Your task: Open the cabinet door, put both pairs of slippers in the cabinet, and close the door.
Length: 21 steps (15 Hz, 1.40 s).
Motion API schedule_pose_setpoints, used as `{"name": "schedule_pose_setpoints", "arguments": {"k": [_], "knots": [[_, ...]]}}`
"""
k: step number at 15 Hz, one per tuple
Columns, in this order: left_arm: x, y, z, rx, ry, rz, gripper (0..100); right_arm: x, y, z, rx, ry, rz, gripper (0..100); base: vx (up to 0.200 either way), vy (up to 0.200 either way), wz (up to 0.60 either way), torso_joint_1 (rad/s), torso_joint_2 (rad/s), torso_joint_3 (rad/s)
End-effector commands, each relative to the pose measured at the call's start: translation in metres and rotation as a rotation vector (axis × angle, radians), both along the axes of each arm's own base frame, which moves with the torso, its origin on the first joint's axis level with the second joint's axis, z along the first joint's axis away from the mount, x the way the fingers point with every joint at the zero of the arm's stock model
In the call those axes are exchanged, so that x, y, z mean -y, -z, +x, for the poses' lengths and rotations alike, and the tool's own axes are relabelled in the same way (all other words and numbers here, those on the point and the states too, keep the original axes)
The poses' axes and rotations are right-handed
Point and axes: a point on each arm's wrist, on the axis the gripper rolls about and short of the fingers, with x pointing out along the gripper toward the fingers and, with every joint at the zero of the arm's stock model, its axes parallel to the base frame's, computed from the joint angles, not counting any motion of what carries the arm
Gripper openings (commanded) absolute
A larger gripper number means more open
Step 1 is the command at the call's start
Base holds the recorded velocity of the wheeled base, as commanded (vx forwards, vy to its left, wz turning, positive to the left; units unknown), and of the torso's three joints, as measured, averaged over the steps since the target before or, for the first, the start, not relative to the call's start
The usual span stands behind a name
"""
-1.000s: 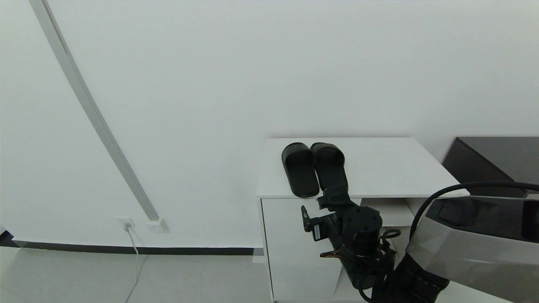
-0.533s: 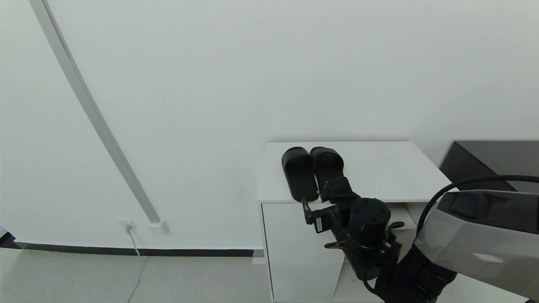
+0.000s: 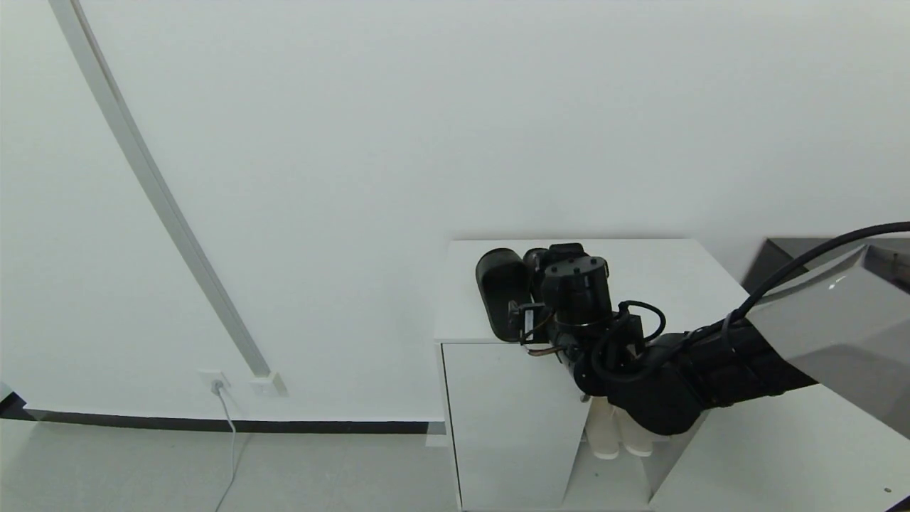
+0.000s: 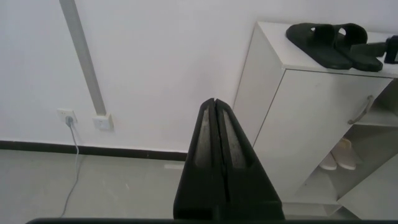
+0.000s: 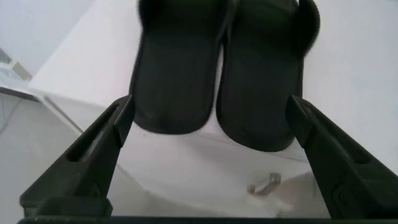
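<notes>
A pair of black slippers (image 3: 501,288) (image 5: 217,74) (image 4: 336,43) lies side by side on top of the white cabinet (image 3: 654,284). My right gripper (image 3: 551,259) (image 5: 210,106) hovers over their near ends, open, one finger on each side of the pair. A pair of white slippers (image 3: 615,434) (image 4: 342,155) stands in the cabinet's open right compartment. The left door (image 3: 505,419) is closed and has a metal handle (image 4: 360,110) (image 5: 264,183). My left gripper (image 4: 214,102) is shut on nothing, off to the left of the cabinet above the floor.
The opened right door (image 3: 768,455) juts toward me at the lower right. A dark piece of furniture (image 3: 782,245) stands beside the cabinet. On the wall to the left are a grey conduit strip (image 3: 156,192) and a socket with a cable (image 3: 213,377).
My right arm has risen from in front of the cabinet door and moved forward over the black slippers. The white slippers inside have come into sight.
</notes>
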Motion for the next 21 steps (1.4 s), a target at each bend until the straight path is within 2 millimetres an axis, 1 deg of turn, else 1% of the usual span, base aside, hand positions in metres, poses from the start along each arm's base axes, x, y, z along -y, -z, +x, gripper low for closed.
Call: {"name": "schedule_pose_setpoints", "arguments": {"k": [1,3,7,13,14,19,21], "knots": [[0.0,0.0,0.0,-0.001,0.001,0.0,0,-0.001,-0.014,0.002,0.03,0.007,0.034,100,0.0,0.0,0.0,0.0,0.0,0.0],[0.0,0.0,0.0,-0.001,0.002,0.0,0,0.0,-0.013,0.002,0.028,0.01,0.031,100,0.0,0.0,0.0,0.0,0.0,0.0],[0.0,0.0,0.0,-0.001,0.002,-0.002,0,0.001,-0.007,0.0,0.011,0.014,0.032,100,0.2,0.0,0.0,-0.004,0.0,0.002],[0.0,0.0,0.0,-0.002,0.002,-0.002,0,0.0,0.022,-0.001,-0.054,0.019,0.011,100,0.2,0.0,0.0,0.01,0.0,0.001],[0.0,0.0,0.0,0.0,0.001,-0.005,0,-0.002,0.03,0.001,-0.052,0.021,0.014,100,0.2,0.0,0.0,0.007,0.0,0.007],[0.0,0.0,0.0,0.0,0.001,-0.005,0,-0.008,0.049,0.009,-0.047,0.013,0.006,100,0.0,0.0,0.0,0.0,0.0,0.0],[0.0,0.0,0.0,0.0,0.001,-0.005,0,-0.011,0.05,0.011,-0.038,0.009,0.006,100,0.0,0.0,0.0,0.0,0.0,0.0]]}}
